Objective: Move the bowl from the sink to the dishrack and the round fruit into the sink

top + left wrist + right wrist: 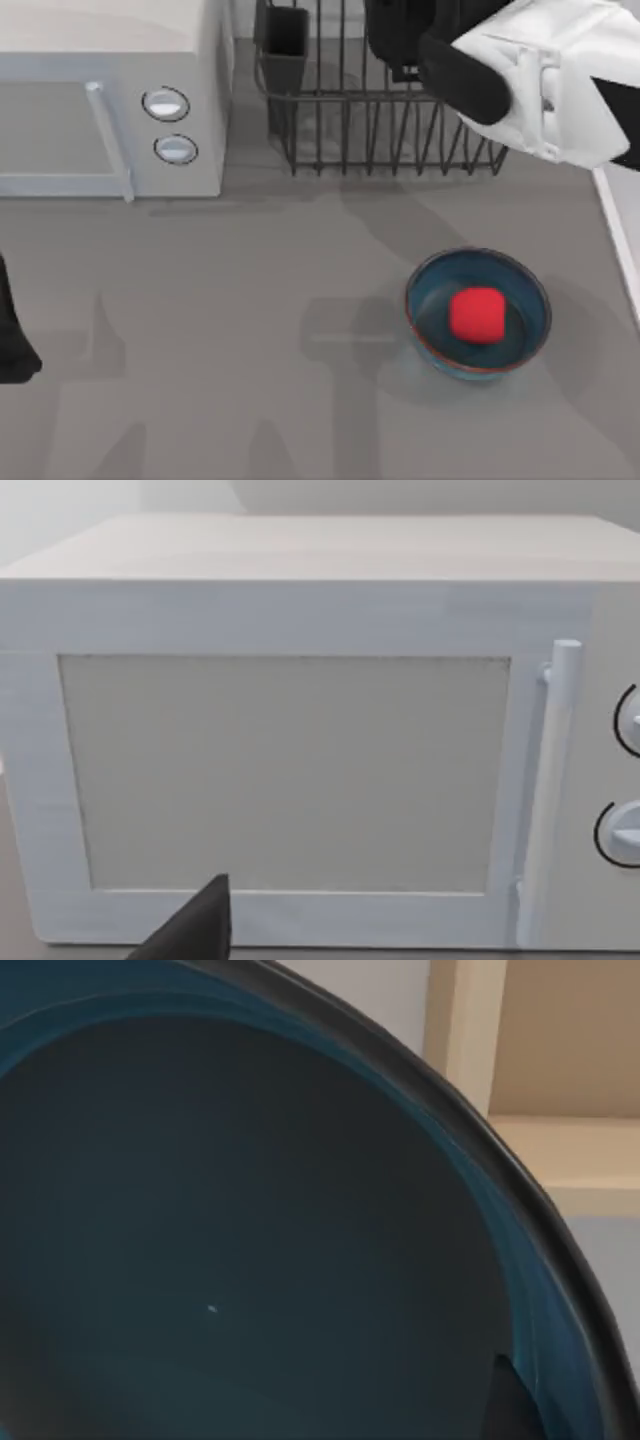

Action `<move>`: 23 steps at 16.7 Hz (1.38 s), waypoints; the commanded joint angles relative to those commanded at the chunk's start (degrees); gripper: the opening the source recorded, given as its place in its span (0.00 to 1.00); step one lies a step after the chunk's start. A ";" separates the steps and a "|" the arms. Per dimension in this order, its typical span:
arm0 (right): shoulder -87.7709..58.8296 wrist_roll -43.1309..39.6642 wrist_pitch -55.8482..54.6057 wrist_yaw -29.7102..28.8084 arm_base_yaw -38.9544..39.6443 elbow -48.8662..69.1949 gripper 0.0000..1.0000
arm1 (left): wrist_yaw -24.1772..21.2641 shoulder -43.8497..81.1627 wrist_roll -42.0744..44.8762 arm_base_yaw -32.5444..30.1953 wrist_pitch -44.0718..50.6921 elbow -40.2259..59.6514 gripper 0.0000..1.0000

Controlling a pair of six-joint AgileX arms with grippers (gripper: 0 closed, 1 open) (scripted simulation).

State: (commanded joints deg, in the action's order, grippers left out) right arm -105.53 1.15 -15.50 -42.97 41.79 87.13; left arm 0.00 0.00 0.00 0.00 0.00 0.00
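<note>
In the right wrist view a teal-blue bowl [220,1240] sits close up, with one dark fingertip [510,1400] against its rim. My right gripper [410,50] is shut on this bowl and holds it tilted above the right part of the dark wire dishrack [330,130] at the table's back. The red round fruit [476,314] lies inside an identical bowl [525,300] standing on the table right of centre. The sink's pale rim [620,240] runs along the right edge. My left arm [12,340] is parked at the left edge.
A white microwave [100,90] with two round knobs stands at the back left, and its door [290,770] faces the left wrist camera. A black utensil cup [285,40] sits at the dishrack's left corner. Open grey tabletop lies across the middle and front.
</note>
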 joint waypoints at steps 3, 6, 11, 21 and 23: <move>-3.84 -0.01 -12.82 0.55 -2.72 -3.34 0.00 | 0.00 0.00 0.00 0.00 0.00 0.00 1.00; -8.88 -0.02 -21.43 2.61 -4.56 -8.15 0.00 | 0.00 0.00 0.00 0.00 0.00 0.00 1.00; -11.61 -0.13 -24.65 4.86 -5.58 -10.76 0.00 | 0.00 0.00 0.00 0.00 0.00 0.00 1.00; -11.61 -0.13 -24.65 4.86 -5.58 -10.76 0.60 | 0.00 0.00 0.00 0.00 0.00 0.00 1.00; -11.61 -0.13 -24.65 4.86 -5.58 -10.76 0.75 | 0.00 0.00 0.00 0.00 0.00 0.00 1.00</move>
State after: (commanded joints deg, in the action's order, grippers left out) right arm -117.14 1.02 -40.15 -38.11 36.21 76.38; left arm 0.00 0.00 0.00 0.00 0.00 0.00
